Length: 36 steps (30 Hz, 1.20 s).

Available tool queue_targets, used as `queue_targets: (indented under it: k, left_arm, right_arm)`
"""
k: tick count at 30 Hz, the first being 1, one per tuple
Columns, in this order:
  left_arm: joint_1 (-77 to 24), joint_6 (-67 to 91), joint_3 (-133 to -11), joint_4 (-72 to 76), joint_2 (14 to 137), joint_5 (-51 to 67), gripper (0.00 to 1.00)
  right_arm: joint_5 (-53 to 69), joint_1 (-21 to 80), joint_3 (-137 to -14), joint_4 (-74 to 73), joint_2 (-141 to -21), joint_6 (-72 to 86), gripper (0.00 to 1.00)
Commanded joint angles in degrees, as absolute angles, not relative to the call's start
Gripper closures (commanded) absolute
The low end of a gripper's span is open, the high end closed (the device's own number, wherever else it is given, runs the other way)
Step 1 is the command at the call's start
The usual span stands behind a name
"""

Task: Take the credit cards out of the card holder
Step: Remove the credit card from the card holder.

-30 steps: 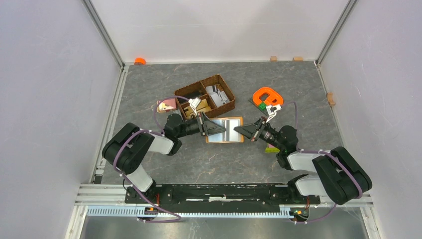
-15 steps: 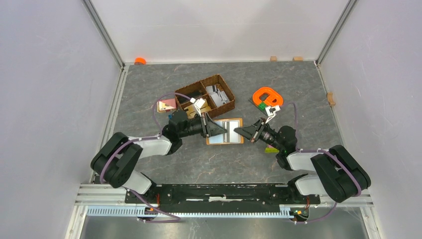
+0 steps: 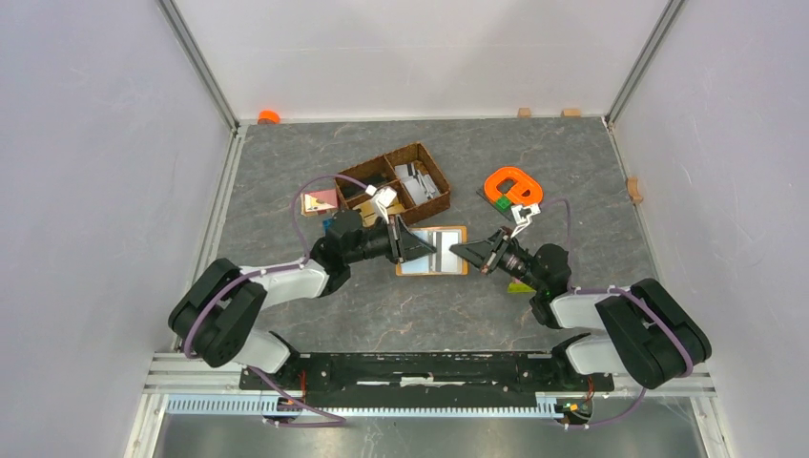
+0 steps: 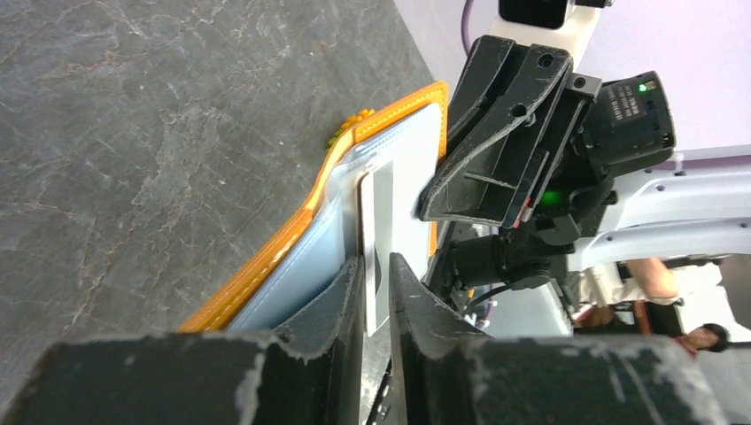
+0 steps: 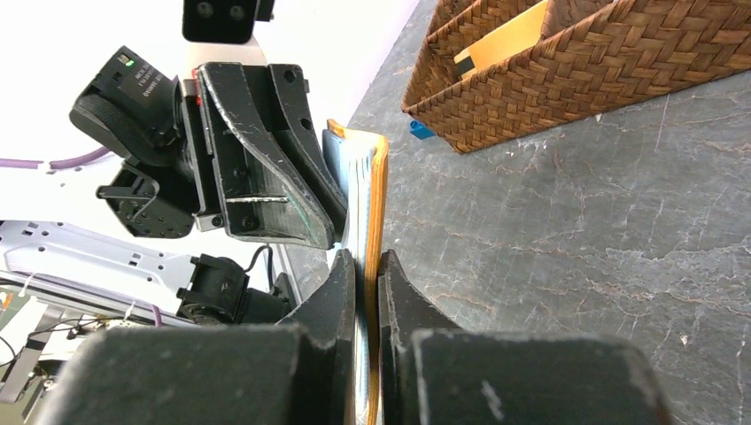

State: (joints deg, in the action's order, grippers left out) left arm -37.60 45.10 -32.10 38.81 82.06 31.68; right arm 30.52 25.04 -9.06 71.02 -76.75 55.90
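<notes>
Left end effector (image 4: 375, 267) closes in on a card (image 4: 376, 205); right end effector (image 5: 366, 262) clamps the card holder (image 5: 377, 181) opposite. Pull skewed and your card jams, dragging holder free.

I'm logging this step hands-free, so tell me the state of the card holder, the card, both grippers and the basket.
card holder: open, clamped at one edge.
card: between the left gripper's fingers, not yet clear of the holder.
left gripper: closing on the card.
right gripper: shut on the card holder.
wicker basket: upright on the table, things in its compartments.
</notes>
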Motion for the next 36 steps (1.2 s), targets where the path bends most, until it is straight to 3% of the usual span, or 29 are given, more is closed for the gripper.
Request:
queue_targets:
  k: [1,9,14,16,20,25,30,36]
  left_arm:
    - [-37.9,54.9,-31.4,59.7,84.4,40.6,0.8]
    - [-37.8,60.5,-30.4,70.8,83.3,44.7,0.89]
    - [-37.9,67.9,-31.4,81.7,89.0,47.6,0.96]
    - [-37.9,68.0,-31.7,81.0,90.6,47.5,0.96]
    - [-38.0,63.4,-32.3,72.5,89.7,46.2,0.84]
    - [-37.6,59.7,-31.9,66.1,87.3,44.4,0.98]
    - [-35.6,60.6,-30.9,66.3,87.6,43.3,0.98]
    - [-33.7,61.1,-30.3,64.5,88.6,42.3,0.98]
  right_arm:
    - [34.0,26.6,-9.6,74.0,-75.4,55.4,0.98]
    - [33.1,25.1,-9.2,72.7,-75.5,55.2,0.98]
    - [34.5,25.0,-9.2,75.6,-77.3,57.0,0.97]
    - [34.6,25.0,-9.3,76.0,-77.4,57.0,0.97]
    - [34.5,25.2,-9.4,74.8,-76.4,56.2,0.97]
    - [34.4,25.1,-9.3,74.7,-76.0,56.4,0.96]
    - [34.4,23.7,-8.4,75.4,-75.2,57.2,0.76]
    - [34.6,22.0,-7.5,76.5,-75.1,58.4,0.82]
